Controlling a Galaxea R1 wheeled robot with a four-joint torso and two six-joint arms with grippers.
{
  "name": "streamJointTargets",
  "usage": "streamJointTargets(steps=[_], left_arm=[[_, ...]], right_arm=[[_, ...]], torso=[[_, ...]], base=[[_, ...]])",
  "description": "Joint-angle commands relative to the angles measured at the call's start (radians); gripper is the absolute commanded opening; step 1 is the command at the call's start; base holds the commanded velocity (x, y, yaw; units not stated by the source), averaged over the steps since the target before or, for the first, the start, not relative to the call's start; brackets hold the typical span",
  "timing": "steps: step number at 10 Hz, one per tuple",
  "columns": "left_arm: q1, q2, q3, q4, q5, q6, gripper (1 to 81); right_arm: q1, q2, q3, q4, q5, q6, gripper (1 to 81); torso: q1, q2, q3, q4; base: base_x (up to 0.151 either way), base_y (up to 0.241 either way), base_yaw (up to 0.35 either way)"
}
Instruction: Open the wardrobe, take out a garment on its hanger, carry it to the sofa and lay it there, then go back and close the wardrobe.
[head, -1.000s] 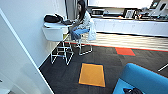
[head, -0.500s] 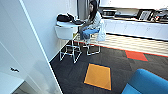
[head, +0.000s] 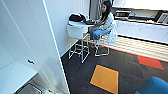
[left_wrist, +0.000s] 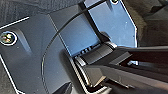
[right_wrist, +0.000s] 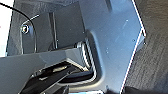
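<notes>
a tall white wardrobe (head: 27, 47) with smooth, flat, glossy panels is seen at the left of the head view, a small dark handle (head: 30, 61) set on one panel. a rounded bright blue upholstered sofa (head: 153, 86) is seen at the lower right corner, on dark textured carpet (head: 82, 72) inlaid with an orange square tile (head: 105, 78) and a red patch (head: 150, 62). a person (head: 102, 21) is seated on a thin-framed white stool (head: 101, 46) at a small round white table (head: 76, 27), on which a black bag (head: 75, 17) is laid. whether either claw is apart or together cannot be told from the wrist views.
</notes>
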Motion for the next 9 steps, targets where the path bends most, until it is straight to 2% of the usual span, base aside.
streamJointTargets(steps=[1, 3, 5, 9], left_arm=[[-0.023, 0.009, 0.012, 0.004, 0.038, 0.006, 81.1], [-0.023, 0.009, 0.012, -0.010, 0.040, 0.004, 81.1], [-0.006, 0.011, -0.004, -0.090, 0.038, 0.003, 81.1], [0.008, 0.023, -0.007, -0.134, 0.037, 0.003, 81.1]], right_arm=[[0.008, 0.006, 0.005, -0.002, -0.066, -0.006, 81.1], [0.007, 0.006, 0.002, -0.002, -0.085, -0.005, 81.1], [0.005, 0.009, 0.002, -0.002, -0.089, -0.003, 81.1], [0.008, 0.009, -0.015, -0.002, -0.089, -0.006, 81.1]], torso=[[0.000, 0.000, 0.000, 0.000], [0.000, 0.000, 0.000, 0.000], [0.000, 0.000, 0.000, 0.000], [0.000, 0.000, 0.000, 0.000]], base=[[0.000, 0.000, 0.318], [0.000, 0.000, 0.318], [0.000, 0.000, 0.319], [0.000, 0.000, 0.319]])
